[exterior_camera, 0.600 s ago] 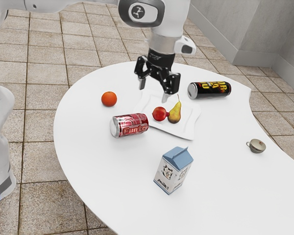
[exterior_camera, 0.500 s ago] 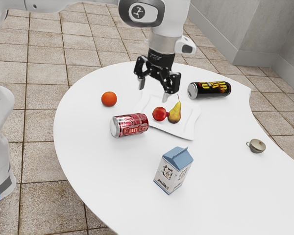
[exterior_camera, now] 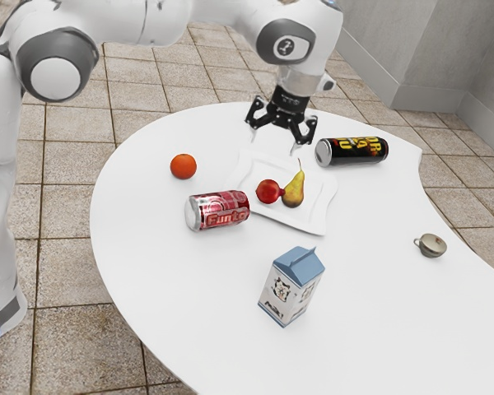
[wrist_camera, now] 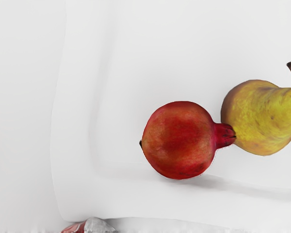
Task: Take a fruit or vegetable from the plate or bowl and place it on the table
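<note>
The black gripper (exterior_camera: 273, 146) is open above the far edge of the white plate (exterior_camera: 317, 218), its fingers spread with nothing between them. A red pomegranate (exterior_camera: 267, 192) and a yellow-green pear (exterior_camera: 294, 191) lie side by side on that plate. In the wrist view, the crown of the pomegranate (wrist_camera: 179, 141) meets or nearly meets the rounded end of the pear (wrist_camera: 259, 116), both on the plate (wrist_camera: 77, 97).
An orange (exterior_camera: 183, 166) and a red soda can (exterior_camera: 217, 211) lie on the table (exterior_camera: 148, 263). Beyond the plate is a black can (exterior_camera: 351, 151). A milk carton (exterior_camera: 291, 285) stands nearer the camera, and a small cup (exterior_camera: 431, 245) sits toward the exterior view's right.
My hand has moved toward the exterior view's upper right, away from the camera, and its gripper remains open. The fruits and plate have not moved.
</note>
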`<action>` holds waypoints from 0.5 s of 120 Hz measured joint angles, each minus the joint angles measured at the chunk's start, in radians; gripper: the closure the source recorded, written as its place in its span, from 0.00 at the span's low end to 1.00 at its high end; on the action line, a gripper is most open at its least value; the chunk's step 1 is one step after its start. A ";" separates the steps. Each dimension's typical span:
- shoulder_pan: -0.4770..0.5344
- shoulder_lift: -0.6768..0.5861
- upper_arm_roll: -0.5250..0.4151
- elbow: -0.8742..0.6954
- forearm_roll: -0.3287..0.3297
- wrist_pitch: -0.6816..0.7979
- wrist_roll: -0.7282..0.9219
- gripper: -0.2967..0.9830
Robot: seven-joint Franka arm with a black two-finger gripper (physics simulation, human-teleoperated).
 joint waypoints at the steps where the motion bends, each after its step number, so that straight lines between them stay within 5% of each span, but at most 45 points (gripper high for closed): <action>1: -0.001 0.001 -0.006 -0.003 0.004 0.004 0.001 0.23; 60: 0.112 0.109 -0.052 -0.032 0.070 0.208 0.201 0.23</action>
